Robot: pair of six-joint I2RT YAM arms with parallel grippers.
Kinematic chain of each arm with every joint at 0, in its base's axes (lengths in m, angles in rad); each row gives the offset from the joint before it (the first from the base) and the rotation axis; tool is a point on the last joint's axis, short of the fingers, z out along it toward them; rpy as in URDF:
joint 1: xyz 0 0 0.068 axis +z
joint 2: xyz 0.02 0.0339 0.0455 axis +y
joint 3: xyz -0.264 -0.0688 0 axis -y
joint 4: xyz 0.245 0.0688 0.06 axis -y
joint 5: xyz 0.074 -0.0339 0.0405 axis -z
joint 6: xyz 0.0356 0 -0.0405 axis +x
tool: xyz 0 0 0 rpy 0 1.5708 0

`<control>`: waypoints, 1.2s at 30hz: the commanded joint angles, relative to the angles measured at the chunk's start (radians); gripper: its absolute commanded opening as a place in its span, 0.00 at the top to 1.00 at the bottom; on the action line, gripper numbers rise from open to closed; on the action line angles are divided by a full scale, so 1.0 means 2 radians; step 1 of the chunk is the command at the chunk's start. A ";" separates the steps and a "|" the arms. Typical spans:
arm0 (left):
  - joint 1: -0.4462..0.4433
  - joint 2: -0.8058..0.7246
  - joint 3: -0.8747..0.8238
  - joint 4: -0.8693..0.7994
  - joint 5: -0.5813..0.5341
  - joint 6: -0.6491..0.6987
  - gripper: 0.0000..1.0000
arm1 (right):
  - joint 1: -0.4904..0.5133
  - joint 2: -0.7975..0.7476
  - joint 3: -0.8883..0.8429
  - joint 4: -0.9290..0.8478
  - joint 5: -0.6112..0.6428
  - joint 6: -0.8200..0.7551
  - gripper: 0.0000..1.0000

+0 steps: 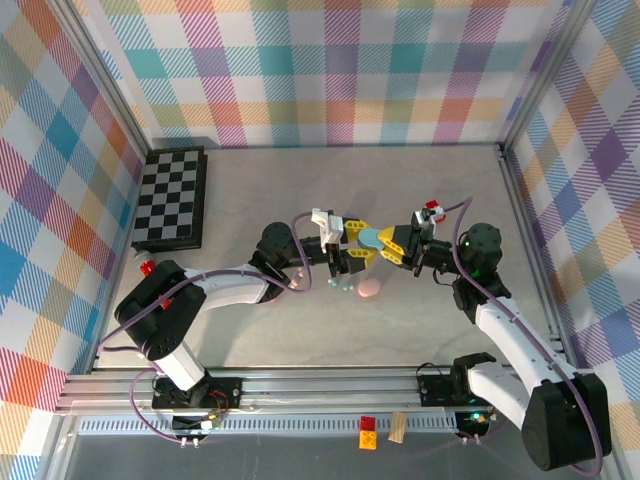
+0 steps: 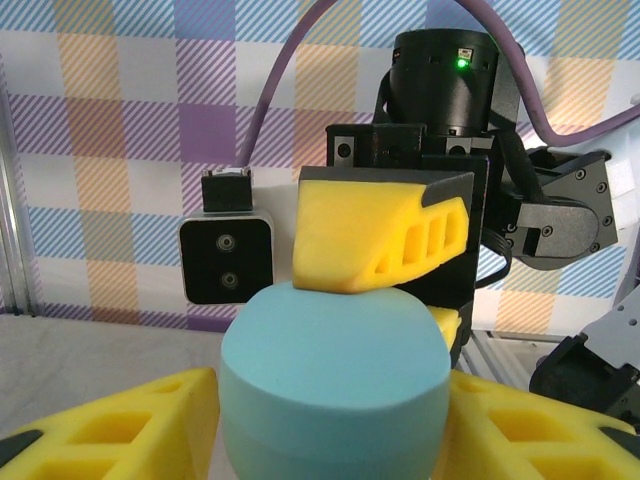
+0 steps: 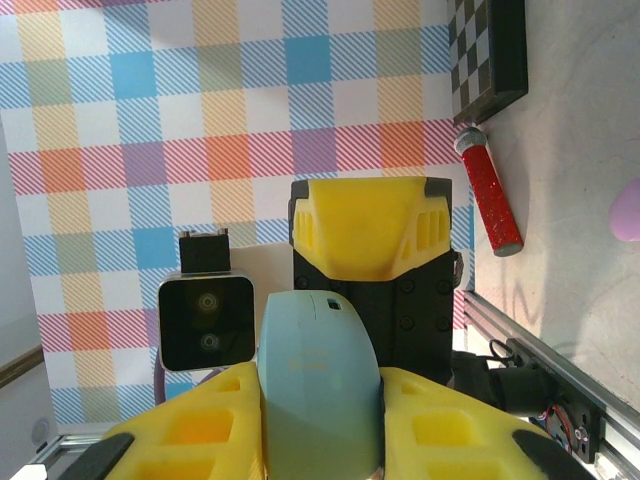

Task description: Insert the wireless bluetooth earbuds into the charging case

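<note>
— Are the earbuds (image 1: 343,285) in yet?
— Not that shows. The right gripper clamps and the left gripper (image 1: 357,242) is closing around the case (image 1: 370,238), apparently closed, above the worktop (image 1: 300,180). The earbuds lie at the case's 7 o'clock. Opening and loading look left to do.

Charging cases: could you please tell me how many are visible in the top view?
2. The pale blue case is held by the right pincer, with the left pincer still closing around it; the pink case lies on the table close by. More may hide under the arms.
</note>
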 commanded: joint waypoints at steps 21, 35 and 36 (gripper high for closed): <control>-0.003 0.003 0.017 0.027 0.016 -0.008 0.62 | -0.001 -0.013 0.017 -0.020 -0.004 -0.027 0.90; -0.003 -0.007 0.006 0.026 0.016 -0.005 0.63 | -0.002 -0.041 0.055 -0.198 0.016 -0.178 0.44; -0.003 -0.008 0.004 0.025 0.017 -0.006 0.63 | -0.005 -0.042 0.057 -0.211 0.018 -0.191 0.39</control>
